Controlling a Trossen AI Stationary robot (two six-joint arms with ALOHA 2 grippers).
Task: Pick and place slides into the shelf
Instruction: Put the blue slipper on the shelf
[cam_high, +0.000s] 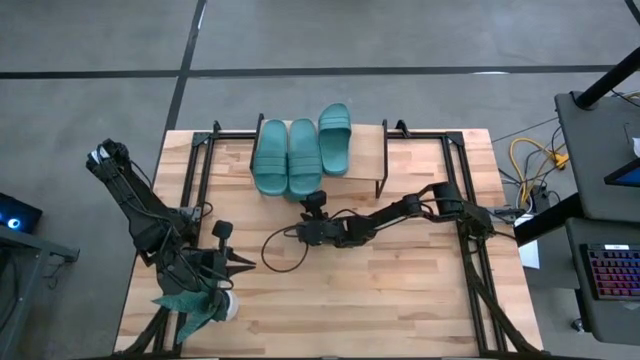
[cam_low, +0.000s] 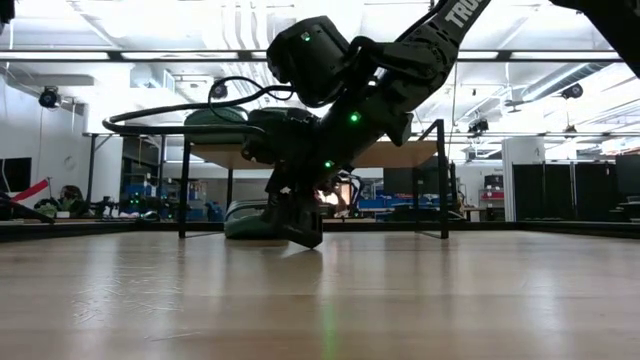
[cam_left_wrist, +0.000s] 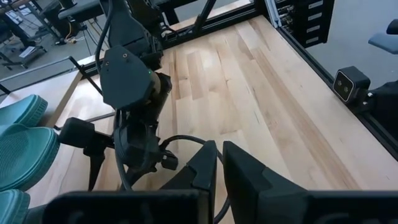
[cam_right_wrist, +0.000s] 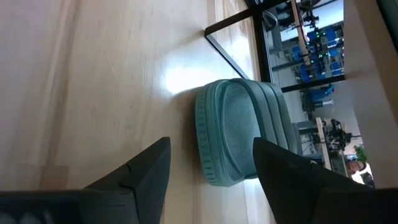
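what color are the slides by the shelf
Teal green, all alike; the slides show best in the high view, at the shelf.

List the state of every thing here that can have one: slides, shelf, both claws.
Three slides: lying flat, side by side on the shelf top.
Fourth slide: on the table under the plank, not gripped.
Shelf: upright, its top partly filled.
Right claw: open, empty, low at the shelf front, facing the fourth slide.
Left claw: shut, empty, waiting at the table's left.
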